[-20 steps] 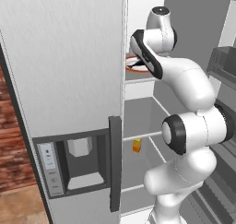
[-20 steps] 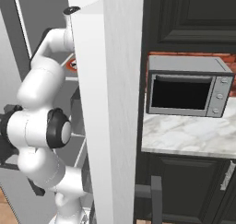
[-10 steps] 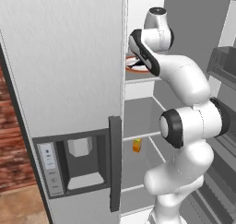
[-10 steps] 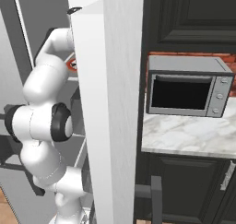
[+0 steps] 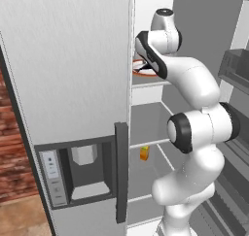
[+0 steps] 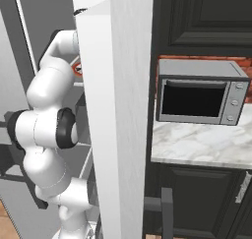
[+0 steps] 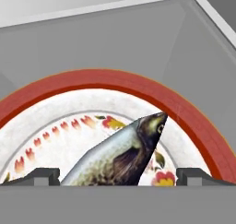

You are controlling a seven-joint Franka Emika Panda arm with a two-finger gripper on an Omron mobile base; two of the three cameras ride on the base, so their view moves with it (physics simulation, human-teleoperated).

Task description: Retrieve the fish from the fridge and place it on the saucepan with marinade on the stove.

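Red-rimmed plate (image 7: 110,82) w/ a floral band sits on an upper shelf inside the fridge (image 5: 68,75), and the fish (image 7: 117,156) lies on it, grey-silver w/ a darker belly patch. In the hand view the gripper (image 7: 118,176) is right over it: the two dark fingertips (image 7: 44,176) stand far apart, one each side of the fish body, jaws fully spread and holding nothing. Fish long axis runs diagonally in that view, head up toward the upper right near the plate's inner edge, tail end dropping to the lower left out of sight under the frame bottom; so the body crosses the line between the tips at a slant, not square to it. It sits approx. centred between the tips, maybe slightly nearer the left one; whether the tips touch the plate can't be told. From the left base view the arm reaches up into the top compartment, wrist bent over the plate's edge, which peeks out behind the hand; a small yellow-orange item (image 5: 144,153) stands on a lower shelf, well apart. Right base view has the open door edge, a microwave (image 6: 202,91) on the marble counter (image 6: 197,144) to the right. Judgement: step in hand is the grasp approach; closing should catch the mid-body, though the slant may make the fish twist as the jaws meet it.
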